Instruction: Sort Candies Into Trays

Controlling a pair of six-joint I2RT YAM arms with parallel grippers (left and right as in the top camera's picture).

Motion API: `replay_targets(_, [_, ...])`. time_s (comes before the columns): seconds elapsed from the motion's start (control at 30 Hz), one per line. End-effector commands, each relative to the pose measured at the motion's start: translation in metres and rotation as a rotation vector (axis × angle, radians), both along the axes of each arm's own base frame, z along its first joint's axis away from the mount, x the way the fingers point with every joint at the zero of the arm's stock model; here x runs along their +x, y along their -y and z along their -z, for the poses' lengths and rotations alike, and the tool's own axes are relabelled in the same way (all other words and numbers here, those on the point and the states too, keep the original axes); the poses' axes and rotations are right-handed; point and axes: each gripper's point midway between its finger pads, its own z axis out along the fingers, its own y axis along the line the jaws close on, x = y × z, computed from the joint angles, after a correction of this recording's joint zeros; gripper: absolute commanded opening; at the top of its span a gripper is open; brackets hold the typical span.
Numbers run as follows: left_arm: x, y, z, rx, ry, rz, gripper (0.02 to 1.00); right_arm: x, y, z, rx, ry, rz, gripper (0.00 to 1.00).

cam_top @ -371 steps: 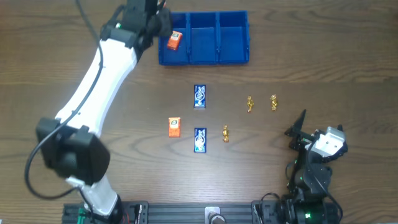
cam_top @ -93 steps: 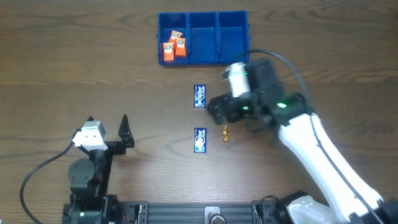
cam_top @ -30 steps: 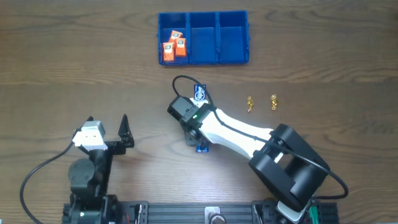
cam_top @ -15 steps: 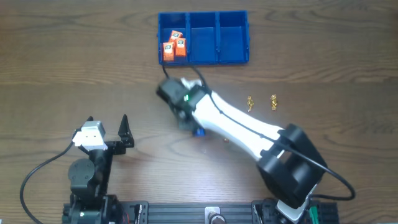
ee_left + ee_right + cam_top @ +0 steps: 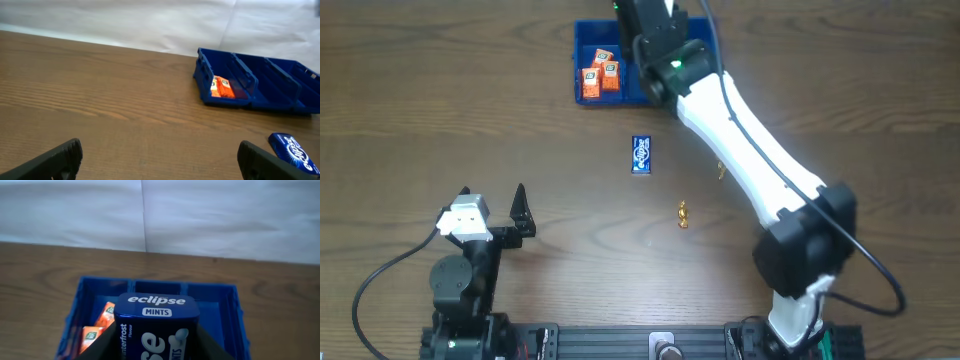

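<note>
Over the tray point(image 5: 235, 315) — lifted from the table point(image 5: 420, 100) — right gripper point(image 5: 155, 347) clamps the mint tin point(image 5: 156, 322); left gripper point(image 5: 160, 162) apart.

Bright, even light, probably from overhead; shadows faint.

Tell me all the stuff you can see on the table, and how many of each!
tray: one, blue, three compartments, far side of the table
orange candies: three, orange, in the tray's left compartment
mint tins: two, blue; one lying on the table, one held at the tray
gold candies: two, gold, on the table to the right of the lying tin
table: one, brown wood
left gripper: one, black, open, by its arm's base
right gripper: one, black, shut on a mint tin at the tray
</note>
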Motion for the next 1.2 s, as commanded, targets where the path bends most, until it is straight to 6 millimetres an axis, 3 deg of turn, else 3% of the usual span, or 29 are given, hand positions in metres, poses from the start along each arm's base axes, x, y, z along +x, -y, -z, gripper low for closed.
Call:
replay_targets(0.03, [-0.002, 0.000, 0.016, -0.011, -0.052, 0.002, 0.998, 0.024, 0.003, 0.075, -0.132, -0.087, -0.007, 0.141])
replay_targets(0.13, [-0.002, 0.000, 0.016, -0.011, -0.052, 0.002, 0.998, 0.028, 0.001, 0.110, -0.152, -0.136, -0.007, 0.141])
replay_targets(0.23, [-0.002, 0.000, 0.016, -0.011, -0.052, 0.002, 0.998, 0.030, 0.002, 0.132, -0.165, -0.168, -0.004, 0.145])
replay_targets(0.43, [-0.002, 0.000, 0.016, -0.011, -0.052, 0.002, 0.998, 0.032, 0.006, 0.142, -0.148, -0.190, 0.003, 0.159])
replay_targets(0.53, [-0.002, 0.000, 0.016, -0.011, -0.052, 0.002, 0.998, 0.032, 0.002, 0.142, -0.133, -0.192, -0.014, 0.301])
replay_targets(0.6, [-0.002, 0.000, 0.016, -0.011, -0.052, 0.002, 0.996, 0.032, -0.005, 0.142, -0.105, -0.195, -0.043, 0.617])
replay_targets(0.63, [-0.002, 0.000, 0.016, -0.011, -0.052, 0.002, 0.998, 0.032, -0.007, 0.142, -0.097, -0.196, -0.052, 0.667])
replay_targets(0.67, [-0.002, 0.000, 0.016, -0.011, -0.052, 0.002, 0.998, 0.032, -0.009, 0.142, -0.088, -0.195, -0.061, 0.794])
replay_targets(0.7, [-0.002, 0.000, 0.016, -0.011, -0.052, 0.002, 0.996, 0.032, -0.010, 0.142, -0.084, -0.194, -0.065, 0.860])
replay_targets(0.83, [-0.002, 0.000, 0.016, -0.011, -0.052, 0.002, 0.998, 0.028, -0.009, 0.117, -0.070, -0.172, -0.067, 0.932])
replay_targets(0.97, [-0.002, 0.000, 0.016, -0.011, -0.052, 0.002, 0.998, -0.008, -0.014, 0.063, 0.003, -0.212, -0.169, 0.985])
replay_targets(1.03, [-0.002, 0.000, 0.016, -0.011, -0.052, 0.002, 0.998, -0.045, -0.016, 0.049, 0.020, -0.302, -0.232, 1.000])
replay_targets(1.1, [-0.002, 0.000, 0.016, -0.011, -0.052, 0.002, 0.998, -0.070, -0.015, 0.054, 0.023, -0.390, -0.217, 1.000])
replay_targets(1.2, [-0.002, 0.000, 0.016, -0.011, -0.052, 0.002, 0.998, -0.102, -0.015, 0.084, -0.004, -0.532, -0.195, 1.000])
